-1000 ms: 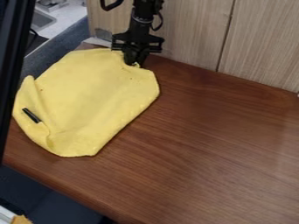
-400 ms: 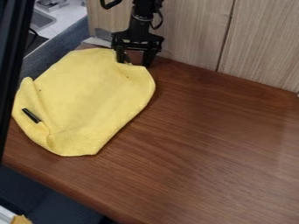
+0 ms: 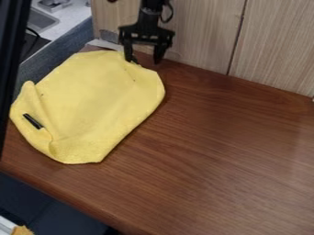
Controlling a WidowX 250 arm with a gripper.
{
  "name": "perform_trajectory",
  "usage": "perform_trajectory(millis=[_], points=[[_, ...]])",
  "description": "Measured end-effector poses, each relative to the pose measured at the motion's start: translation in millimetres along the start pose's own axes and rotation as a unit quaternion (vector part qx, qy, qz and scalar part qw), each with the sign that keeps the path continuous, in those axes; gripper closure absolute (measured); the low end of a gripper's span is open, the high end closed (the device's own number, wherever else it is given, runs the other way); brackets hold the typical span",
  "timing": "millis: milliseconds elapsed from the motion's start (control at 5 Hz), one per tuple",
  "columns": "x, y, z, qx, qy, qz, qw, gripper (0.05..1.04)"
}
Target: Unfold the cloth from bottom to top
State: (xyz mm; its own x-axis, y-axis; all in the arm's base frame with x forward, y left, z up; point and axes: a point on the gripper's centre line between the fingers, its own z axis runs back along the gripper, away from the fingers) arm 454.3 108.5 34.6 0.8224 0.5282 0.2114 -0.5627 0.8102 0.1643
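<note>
The yellow cloth [image 3: 92, 101] lies mostly spread on the left part of the wooden table, with a fold along its left and lower-left edge. A small black strip shows on that folded part. At the cloth's upper right edge, by the back panel, hangs my gripper [image 3: 144, 59], open with its two fingers apart. Its left fingertip is right at the cloth's edge; whether it touches I cannot tell. Nothing is held between the fingers.
A wood-grain panel [image 3: 202, 36] stands along the back of the brown table [image 3: 233, 151]. At the upper left are a grey sink [image 3: 42, 20] and a light counter beyond a blue-grey surface. A dark upright bar [image 3: 11, 59] crosses the left edge.
The gripper was closed at the cloth's upper edge; it has opened, let go of the cloth and risen slightly. The cloth's upper right edge has settled a little.
</note>
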Motion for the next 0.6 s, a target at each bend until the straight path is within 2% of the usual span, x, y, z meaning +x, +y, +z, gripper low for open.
perform_trajectory(millis=[200, 400, 600], points=[[2, 2, 25, -0.016, -0.024, -0.009, 0.9995, 0.084], [-1, 7, 51, -0.021, -0.044, -0.016, 0.9987, 0.083], [-6, 18, 73, -0.012, -0.052, -0.027, 0.9982, 0.084]])
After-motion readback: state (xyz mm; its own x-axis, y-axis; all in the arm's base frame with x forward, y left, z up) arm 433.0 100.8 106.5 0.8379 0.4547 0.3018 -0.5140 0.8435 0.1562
